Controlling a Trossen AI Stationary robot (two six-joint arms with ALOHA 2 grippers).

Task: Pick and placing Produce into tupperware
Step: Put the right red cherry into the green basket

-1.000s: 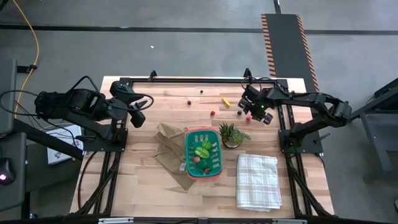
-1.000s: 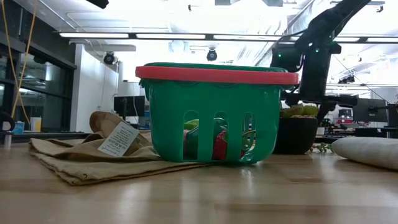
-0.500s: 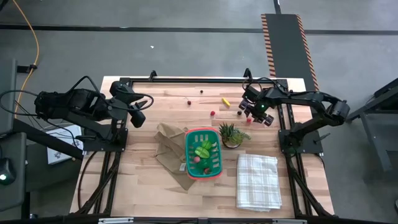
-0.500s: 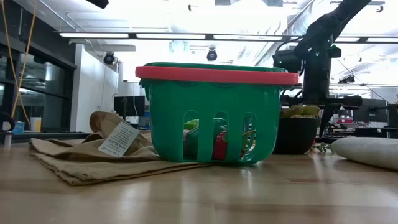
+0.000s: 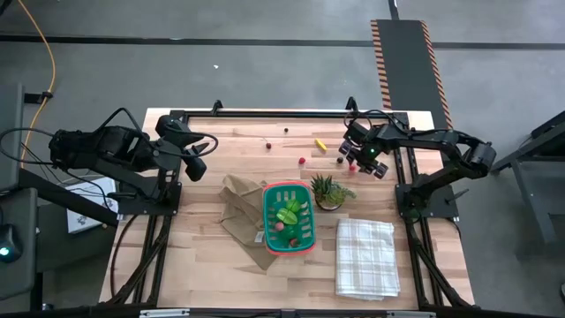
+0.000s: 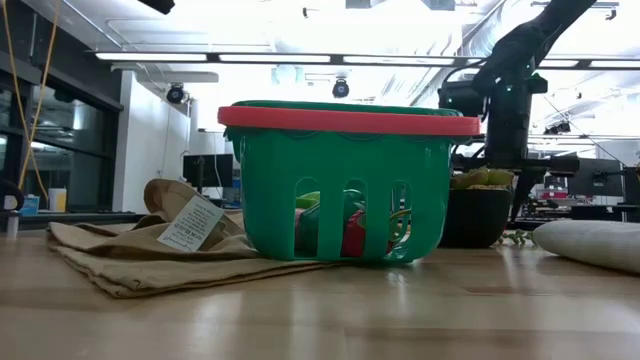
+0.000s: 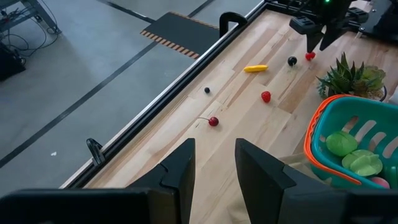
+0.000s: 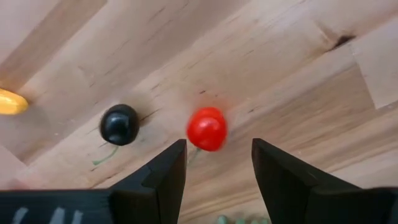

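Note:
The teal tupperware (image 5: 288, 218) with its orange rim stands mid-table and holds green pieces and a red one. Loose produce lies along the far side: a cherry (image 7: 213, 121), a dark berry (image 7: 207, 90), a red ball (image 7: 266, 96), a yellow piece (image 5: 320, 144), another dark berry (image 8: 119, 124) and a red ball (image 8: 207, 129). My right gripper (image 8: 217, 155) hovers open over that red ball, fingers pointing down, one on either side of it. My left gripper (image 7: 214, 165) waits open above the table's left far corner (image 5: 199, 168).
A spiky potted plant (image 5: 327, 190) stands just right of the tupperware, close to my right gripper. A brown cloth lies under and left of the tupperware. A white checked cloth (image 5: 365, 256) lies near the right near corner. A black rail (image 5: 282, 114) runs along the far edge.
My right arm has straightened a little more upright above the red ball, then held almost still over the last half second. Nothing on the table has moved.

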